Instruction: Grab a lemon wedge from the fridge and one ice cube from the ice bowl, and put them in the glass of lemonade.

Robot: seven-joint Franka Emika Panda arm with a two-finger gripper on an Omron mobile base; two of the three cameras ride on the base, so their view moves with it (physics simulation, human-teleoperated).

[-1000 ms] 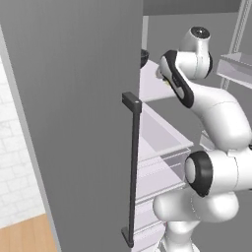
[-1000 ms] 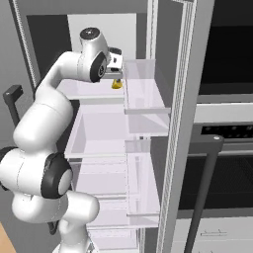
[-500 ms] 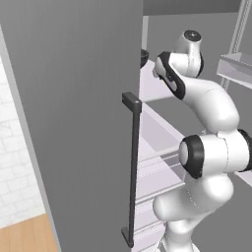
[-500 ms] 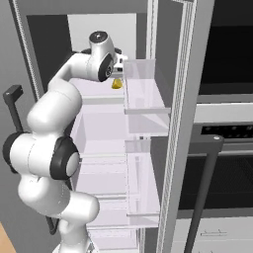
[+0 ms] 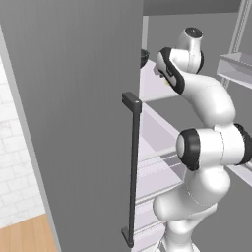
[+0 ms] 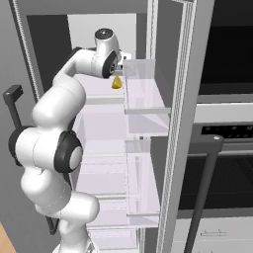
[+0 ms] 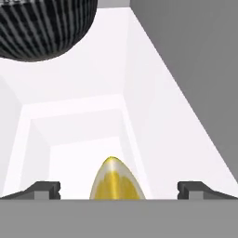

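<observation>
Lemon wedge (image 7: 115,180) sits on a white shelf (image 7: 83,130) inside the open fridge (image 5: 74,98), and in the hand view it lies midway between the two dark tips of your end effector (image 7: 118,189), which stand wide apart with nothing held. Working from left to right in that view: the left finger (image 7: 44,189) is well off the wedge, the wedge's cut flesh faces you in the centre, and the right finger (image 7: 195,189) is about as far off on the other side. That even spacing is what you want, so I would judge the alignment good and the step in hand to be the final reach and close.

Push in a little further along the shelf before closing, so the pads meet the wedge's body rather than its near tip; a pinch on the tapered end would likely squirt it away. Close slowly and squarely.

Mind the dark ribbed bowl (image 7: 44,25) above and left in the hand view; lift only slightly when you withdraw. In the right base view the wedge (image 6: 116,83) shows just below the hand, beside the clear door bins (image 6: 146,94), so back straight out and keep clear of them on the way.
</observation>
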